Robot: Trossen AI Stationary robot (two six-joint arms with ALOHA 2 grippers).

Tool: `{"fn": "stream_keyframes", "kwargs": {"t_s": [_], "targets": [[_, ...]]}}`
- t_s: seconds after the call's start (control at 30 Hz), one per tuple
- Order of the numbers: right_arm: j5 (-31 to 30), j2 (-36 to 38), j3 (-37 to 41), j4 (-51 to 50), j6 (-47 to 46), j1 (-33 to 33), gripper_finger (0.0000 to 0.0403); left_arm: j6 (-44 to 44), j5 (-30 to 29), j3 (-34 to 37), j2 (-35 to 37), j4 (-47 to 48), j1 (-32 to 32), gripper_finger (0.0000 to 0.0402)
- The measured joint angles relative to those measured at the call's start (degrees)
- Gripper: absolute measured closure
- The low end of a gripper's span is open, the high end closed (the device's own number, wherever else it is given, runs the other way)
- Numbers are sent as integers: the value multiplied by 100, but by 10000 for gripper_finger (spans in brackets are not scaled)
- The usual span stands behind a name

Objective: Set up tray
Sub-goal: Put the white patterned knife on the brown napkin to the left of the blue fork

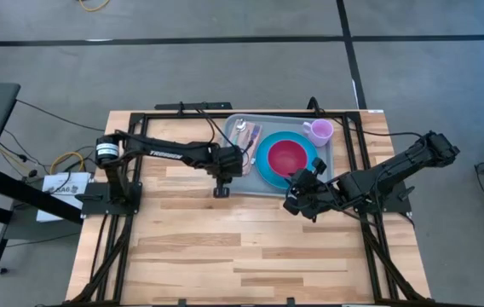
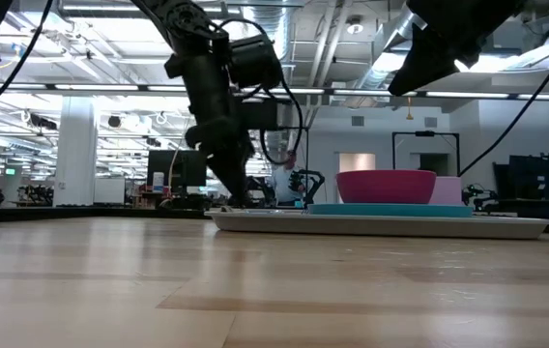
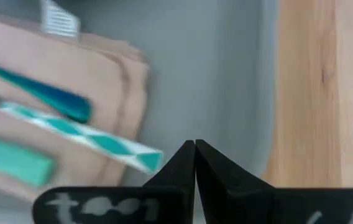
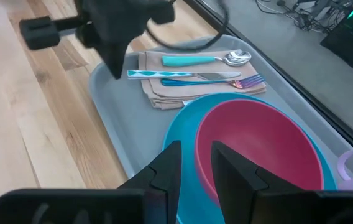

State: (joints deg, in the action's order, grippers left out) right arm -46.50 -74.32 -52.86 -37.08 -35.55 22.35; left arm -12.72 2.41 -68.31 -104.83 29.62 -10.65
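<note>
The grey-blue tray (image 1: 327,164) lies flat on the wooden table at the far middle; it also shows in the low view (image 2: 381,224). On it are a round blue plate (image 1: 263,164) with a pink bowl (image 1: 287,156), a purple mug (image 1: 319,130), and a tan napkin (image 4: 189,87) with a spoon, knife and fork. My left gripper (image 3: 195,144) is shut, pointing down at the tray's left near part beside the napkin (image 3: 71,74). My right gripper (image 4: 195,158) is open, high above the plate's near rim (image 4: 176,134). My left gripper (image 2: 236,193) points down with shut fingers at the tray's floor (image 3: 220,93) close to its left rim. I cannot tell whether the tips touch the tray.
Bare wooden table lies near and left of the tray. A black frame runs along the table's edges. The left arm reaches in from the table's left, the right arm from its right.
</note>
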Motion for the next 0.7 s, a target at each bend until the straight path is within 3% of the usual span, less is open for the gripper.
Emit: {"fn": "stream_keyframes", "kwargs": {"t_s": [0.3,0.7], "targets": [[2,0,2,32,7,0,322,-2,-171,205,-215,-299,-68,401],[9,-1,2,25,9,-209,322,-118,-179,207,-215,-734,-622,401]]}}
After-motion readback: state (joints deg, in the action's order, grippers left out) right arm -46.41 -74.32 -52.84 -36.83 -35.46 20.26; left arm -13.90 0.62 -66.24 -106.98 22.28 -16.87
